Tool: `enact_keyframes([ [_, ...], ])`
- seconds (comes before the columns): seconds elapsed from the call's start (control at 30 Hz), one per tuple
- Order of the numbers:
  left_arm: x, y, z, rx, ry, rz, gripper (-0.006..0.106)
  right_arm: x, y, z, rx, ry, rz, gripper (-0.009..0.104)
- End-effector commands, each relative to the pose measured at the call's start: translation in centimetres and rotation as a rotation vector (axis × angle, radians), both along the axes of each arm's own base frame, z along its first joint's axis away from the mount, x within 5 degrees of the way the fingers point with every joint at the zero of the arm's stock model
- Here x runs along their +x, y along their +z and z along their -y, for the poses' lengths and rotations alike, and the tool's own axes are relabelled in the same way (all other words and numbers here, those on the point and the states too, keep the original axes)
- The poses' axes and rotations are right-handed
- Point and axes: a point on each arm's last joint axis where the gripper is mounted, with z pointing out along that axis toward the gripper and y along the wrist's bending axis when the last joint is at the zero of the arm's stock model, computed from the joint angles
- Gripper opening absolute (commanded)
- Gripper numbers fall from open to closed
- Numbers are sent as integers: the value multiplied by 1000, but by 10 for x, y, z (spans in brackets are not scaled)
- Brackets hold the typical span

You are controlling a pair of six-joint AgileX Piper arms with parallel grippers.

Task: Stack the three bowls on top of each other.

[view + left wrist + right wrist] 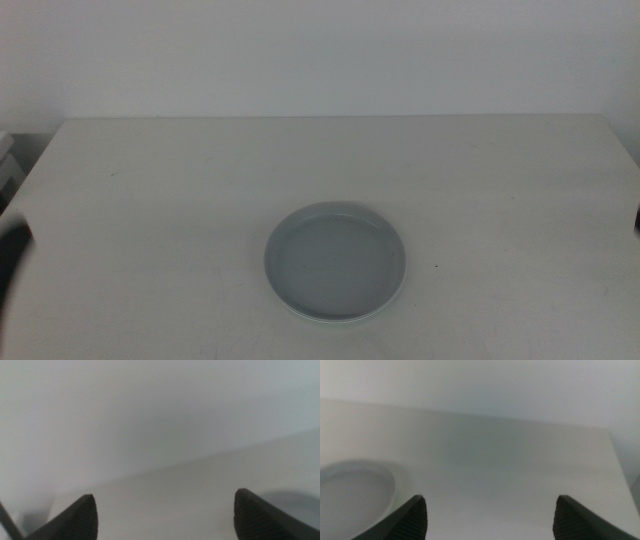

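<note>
One round, shallow, pale grey bowl (pixel 335 262) sits on the table a little in front of its middle. I cannot tell whether other bowls are nested inside or under it. The right wrist view catches part of the bowl's rim (pixel 355 487) beside one jaw. My left gripper (pixel 165 515) is open over bare tabletop with nothing between its jaws. In the middle view it shows only as a dark blur (pixel 12 258) at the left edge. My right gripper (pixel 490 515) is also open and empty, off to the side of the bowl.
The white table (pixel 480 180) runs back to a pale wall. Its far edge (pixel 520 420) and a corner appear in the right wrist view. A dark sliver (pixel 637 218) marks the right arm at the picture's edge.
</note>
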Motion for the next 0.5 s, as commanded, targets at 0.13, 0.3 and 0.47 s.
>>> enact_keyframes([
  [0.13,-6,-69,-3,-47,35,-29,105,-24,-30,4,-69,-31,60,64],
  [0.3,-7,-109,-3,-41,38,-82,105,-34,-48,5,-115,-31,59,64],
  [0.47,-6,-132,-3,-40,41,-118,105,-41,-67,6,-135,-31,50,64],
])
